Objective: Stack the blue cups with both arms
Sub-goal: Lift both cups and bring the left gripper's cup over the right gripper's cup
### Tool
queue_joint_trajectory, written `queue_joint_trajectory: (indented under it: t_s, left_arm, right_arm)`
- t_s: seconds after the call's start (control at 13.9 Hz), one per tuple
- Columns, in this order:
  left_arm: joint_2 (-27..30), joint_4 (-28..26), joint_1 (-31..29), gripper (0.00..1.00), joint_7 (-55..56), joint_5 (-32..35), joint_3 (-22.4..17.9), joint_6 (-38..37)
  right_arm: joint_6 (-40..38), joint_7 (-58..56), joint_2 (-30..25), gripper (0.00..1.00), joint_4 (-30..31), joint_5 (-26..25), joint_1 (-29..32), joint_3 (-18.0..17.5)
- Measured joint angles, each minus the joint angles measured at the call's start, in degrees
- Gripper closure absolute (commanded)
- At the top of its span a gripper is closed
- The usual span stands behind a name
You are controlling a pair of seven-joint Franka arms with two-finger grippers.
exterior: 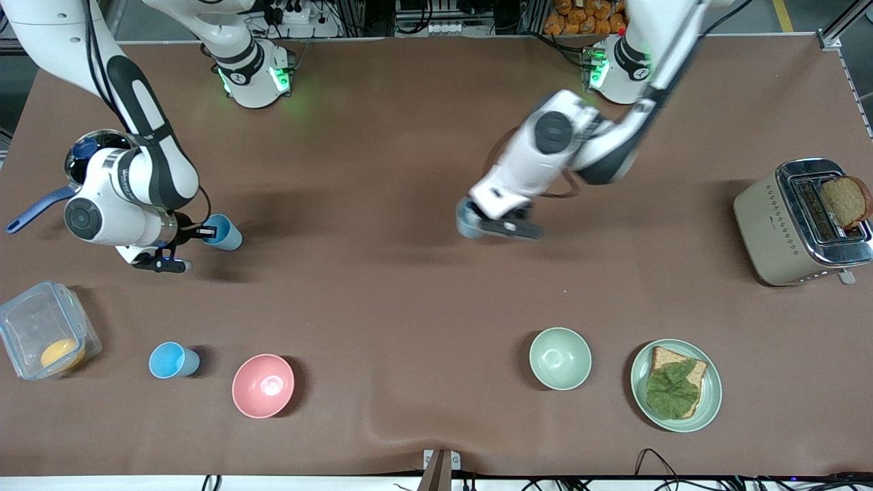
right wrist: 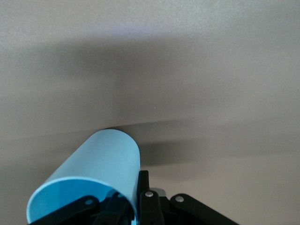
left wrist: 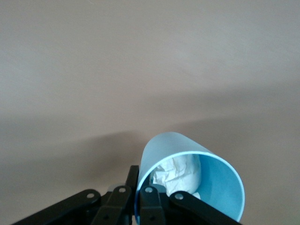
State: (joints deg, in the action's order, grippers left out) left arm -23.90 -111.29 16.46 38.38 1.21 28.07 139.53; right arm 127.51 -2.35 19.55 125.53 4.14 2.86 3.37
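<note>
No readable text, labels, brands or numbers anywhere. Small dark marks on right arm (exterior: 123,179) casing were too small to read.

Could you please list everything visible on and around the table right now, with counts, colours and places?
blue cups: 2, pale blue; cup with white scrap held by the left gripper, empty cup held by the right gripper
sky-blue cup: 1, beside the pink bowl
pink bowl: 1, near the front camera
green bowl: 1, beside the plate
plate: 1, green, with bread and leaf
toaster: 1, beige, bread slice in its slot, toward the left arm's end
clear container: 1, orange item inside, toward the right arm's end
steel pot: 1, blue handle, partly hidden by the right arm
left gripper: above mid-table
right gripper: above the table near the pot
</note>
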Motion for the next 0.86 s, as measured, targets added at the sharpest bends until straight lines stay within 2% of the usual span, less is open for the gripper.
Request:
queue_joint_trajectory:
  t_s: [0.14,0.36,0.5,0.65,0.72,0.79,0.86]
  left_arm:
    - [-4.21,3.57,3.97,1.0,6.05,1.93,-0.15,0.02]
    - [-9.22,8.24,8.1,1.0,11.41,3.03,-0.48,0.02]
    - [-11.35,9.97,11.45,1.0,13.66,5.6,-2.2,0.0]
    - [-12.78,10.45,14.69,0.98,16.49,9.4,-4.61,0.0]
    - [-13.37,10.55,15.64,0.67,17.23,10.73,-5.26,0.0]
    - [-13.87,10.66,16.06,0.01,17.72,11.5,-5.49,0.0]
    - [-14.14,10.69,16.13,0.0,18.05,11.73,-5.6,0.0]
  right_arm:
    - [-4.26,0.0,-0.27,1.0,-2.07,0.08,-0.01,-0.04]
    - [-16.24,0.13,-1.43,1.0,-8.99,0.31,-0.01,-0.06]
    - [-22.37,1.04,-1.93,1.0,-13.34,1.72,-0.04,-0.25]
    - [-25.36,4.42,-1.99,1.0,-15.78,2.84,-0.21,-1.51]
    - [-25.83,7.37,-1.99,1.0,-16.36,3.14,-0.33,-2.93]
    - [-25.88,11.08,-1.98,1.0,-16.59,3.5,-0.48,-4.94]
    - [-25.83,15.38,-1.98,1.0,-16.64,3.64,-0.72,-7.32]
